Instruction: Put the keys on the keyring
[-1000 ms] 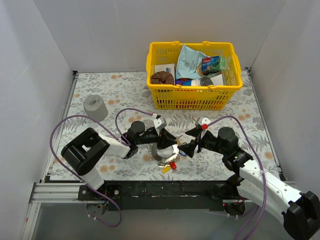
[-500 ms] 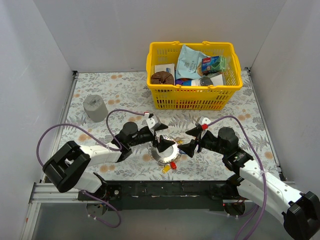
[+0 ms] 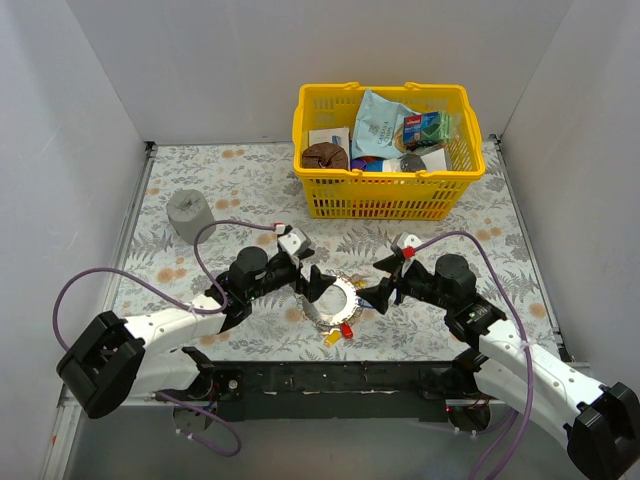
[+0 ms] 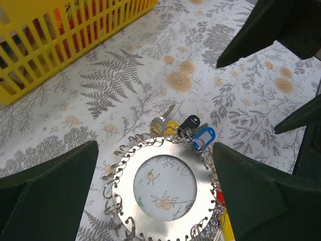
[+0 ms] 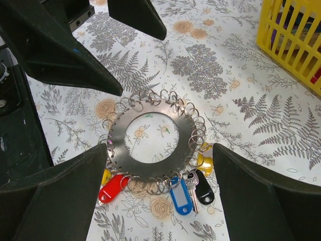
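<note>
Keyring [image 5: 150, 168] flat on the floral cloth [image 3: 480, 260]: a shiny silver disc with a wide hole and wire loops all round its rim. Keys [image 5: 179, 195] fan off the right side, from the back round to the front, with red, blue, black and yellow tags. Left gripper [image 3: 310, 285] sits just left of the keyring, jaws wide apart, holding nothing. Right gripper [image 3: 369, 288] sits just right of it, also spread wide. The left wrist view cuts off the keyring's lower rim, and whether every key is threaded is hard to tell. Bare cloth runs beyond the keyring to the yellow basket [image 3: 385, 205]. The cloth's front edge lies near the keyring's front.
</note>
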Controlling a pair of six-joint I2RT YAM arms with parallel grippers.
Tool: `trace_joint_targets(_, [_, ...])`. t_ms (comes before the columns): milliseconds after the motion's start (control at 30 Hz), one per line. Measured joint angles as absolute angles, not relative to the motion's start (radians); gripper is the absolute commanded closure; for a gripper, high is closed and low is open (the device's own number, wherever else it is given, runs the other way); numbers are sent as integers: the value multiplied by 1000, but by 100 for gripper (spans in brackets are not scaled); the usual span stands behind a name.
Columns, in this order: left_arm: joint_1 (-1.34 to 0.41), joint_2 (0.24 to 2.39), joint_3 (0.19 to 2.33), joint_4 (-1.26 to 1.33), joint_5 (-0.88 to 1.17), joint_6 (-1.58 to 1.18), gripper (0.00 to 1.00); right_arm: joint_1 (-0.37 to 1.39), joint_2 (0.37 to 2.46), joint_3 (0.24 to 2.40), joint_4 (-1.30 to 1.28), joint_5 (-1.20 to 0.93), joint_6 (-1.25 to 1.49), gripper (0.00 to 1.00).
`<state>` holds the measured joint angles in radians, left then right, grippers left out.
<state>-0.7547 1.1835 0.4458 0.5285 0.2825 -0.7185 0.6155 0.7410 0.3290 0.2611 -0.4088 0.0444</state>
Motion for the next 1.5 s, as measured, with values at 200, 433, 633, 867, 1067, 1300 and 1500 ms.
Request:
trace_joint_targets(200, [-755, 1103, 366, 468, 71, -855, 2, 616, 741, 329, 252, -390, 45, 7])
trace_joint_targets(433, [-755, 1090, 349, 377, -130, -1030, 2, 616, 741, 329, 225, -362, 46, 7])
trace_joint_targets(633, [-755, 1070, 351, 329, -253, -1136, 2, 616, 730, 329, 203, -332, 47, 7])
trace_joint_targets(867, [-755, 1099, 408, 238, -352, -1183, 2, 616, 704, 329, 169, -281, 49, 6])
trace_joint_targets(1067, [-755, 1105, 429, 208, -392, -1182, 2, 616, 665, 329, 160, -217, 53, 5])
trace_joint_targets(1300, [-755, 1015, 429, 201, -434, -1155, 2, 616, 614, 327, 152, -85, 84, 1])
trace_joint_targets(1500, [-755, 897, 410, 207, -495, -1144, 2, 616, 564, 294, 152, 68, 123, 2])
